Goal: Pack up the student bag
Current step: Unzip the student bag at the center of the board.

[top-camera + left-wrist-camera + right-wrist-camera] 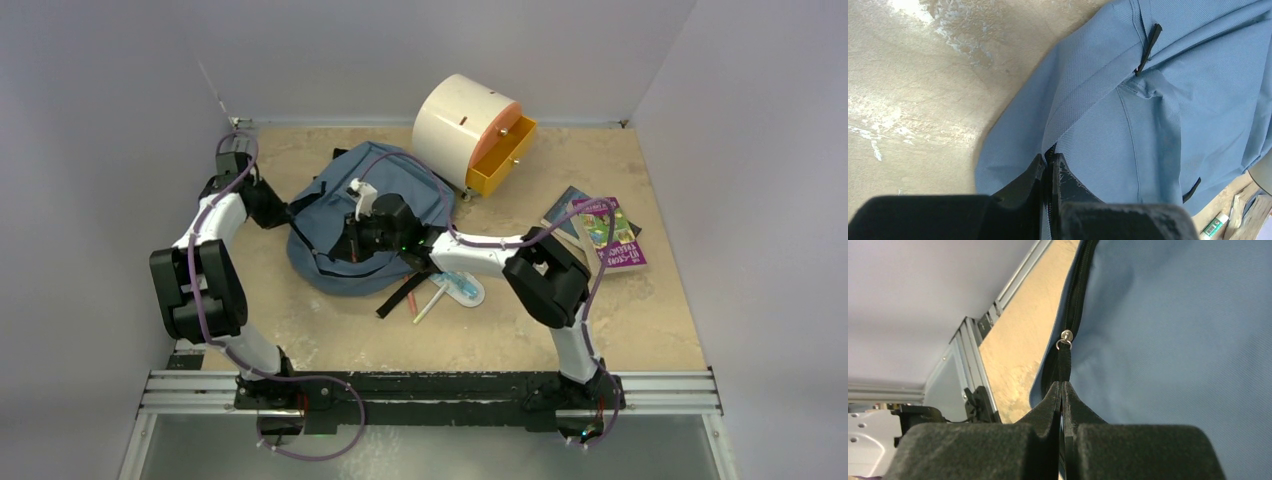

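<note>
Looking down from the overhead camera, I see the student bag (330, 225) lying slumped on the tan table (650, 320), left of centre and between my two arms. Its far right edge is near the cream cylindrical cabinet (455, 115), whose orange drawer (503, 158) stands pulled out. My left gripper (1049, 160) is at the bag's left side. In the left wrist view its fingers are pressed together on a raised fold of the blue fabric, with bare tabletop just beside it. My right gripper (1063, 387) reaches in over the middle of the bag, and its wrist camera shows the jaws clamped on the zipper pull (1064, 362) — a thin black strap hanging from a small metal ring (1065, 337) on the slider. The black zipper line runs away from the slider along the edge of the blue panel. I cannot tell from any view how far the zipper is open. One black strap (400, 295) trails out from the bag's near edge, and a white pen (428, 308) lies just beside its end, next to a small pale item (462, 288) that I cannot identify. Well apart to the right sits a stack of books (610, 235), the top one with a purple-and-green cover.
</note>
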`<state>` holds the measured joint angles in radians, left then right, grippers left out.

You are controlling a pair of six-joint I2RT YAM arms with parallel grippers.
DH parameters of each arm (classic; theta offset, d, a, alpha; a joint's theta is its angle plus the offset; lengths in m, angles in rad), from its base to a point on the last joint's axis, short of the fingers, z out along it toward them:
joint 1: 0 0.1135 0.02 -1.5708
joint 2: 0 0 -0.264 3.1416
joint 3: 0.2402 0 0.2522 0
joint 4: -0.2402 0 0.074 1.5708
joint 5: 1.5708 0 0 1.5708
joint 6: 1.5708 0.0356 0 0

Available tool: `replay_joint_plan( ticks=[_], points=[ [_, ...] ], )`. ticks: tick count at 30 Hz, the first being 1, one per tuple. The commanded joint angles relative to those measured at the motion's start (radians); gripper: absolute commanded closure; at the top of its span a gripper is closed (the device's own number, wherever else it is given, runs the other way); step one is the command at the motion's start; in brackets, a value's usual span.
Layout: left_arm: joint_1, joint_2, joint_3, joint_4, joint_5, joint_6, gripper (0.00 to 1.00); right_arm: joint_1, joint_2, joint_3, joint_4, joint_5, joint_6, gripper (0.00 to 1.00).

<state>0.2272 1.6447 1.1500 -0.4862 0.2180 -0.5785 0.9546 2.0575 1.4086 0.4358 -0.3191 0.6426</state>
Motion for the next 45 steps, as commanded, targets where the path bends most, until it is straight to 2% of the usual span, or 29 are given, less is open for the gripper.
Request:
replay_joint_plan(
  ticks=[1, 13, 19, 20, 25, 28, 29, 33, 37, 39, 45],
  points=[
    [0.008, 0.009, 0.043, 0.051, 0.012, 0.022, 1.0, 0.004, -0.094, -0.041, -0.076, 0.063, -0.1, 1.0],
    [0.014, 0.046, 0.097, 0.032, 0.017, 0.013, 1.0, 0.003, -0.217, -0.17, -0.172, 0.112, -0.175, 1.0],
    [0.014, 0.012, 0.045, 0.098, 0.122, 0.029, 1.0, 0.003, -0.208, -0.148, -0.126, 0.103, -0.157, 1.0],
    [0.014, 0.003, 0.029, 0.124, 0.158, 0.033, 1.0, 0.002, -0.198, -0.132, -0.11, 0.096, -0.146, 0.97],
    [0.013, -0.023, -0.017, 0.235, 0.336, 0.044, 1.0, 0.0, -0.115, -0.044, -0.036, 0.073, -0.111, 0.69],
    [0.012, -0.013, -0.007, 0.251, 0.37, 0.042, 1.0, -0.007, -0.052, 0.026, -0.038, 0.046, -0.108, 0.6],
    [0.012, -0.007, 0.005, 0.228, 0.361, 0.044, 0.97, -0.008, -0.038, 0.045, -0.04, 0.039, -0.106, 0.6],
    [0.013, -0.026, 0.033, 0.11, 0.208, 0.043, 0.68, -0.01, -0.019, 0.071, -0.037, 0.037, -0.1, 0.59],
    [0.012, -0.08, 0.039, 0.001, 0.047, 0.027, 0.47, -0.012, -0.033, 0.053, -0.025, 0.046, -0.099, 0.58],
    [0.012, -0.118, 0.027, -0.03, 0.014, 0.022, 0.44, -0.011, -0.038, 0.044, -0.021, 0.046, -0.1, 0.57],
    [0.007, -0.232, -0.053, -0.084, 0.018, 0.025, 0.42, -0.013, -0.048, 0.017, -0.007, 0.034, -0.1, 0.53]
  ],
)
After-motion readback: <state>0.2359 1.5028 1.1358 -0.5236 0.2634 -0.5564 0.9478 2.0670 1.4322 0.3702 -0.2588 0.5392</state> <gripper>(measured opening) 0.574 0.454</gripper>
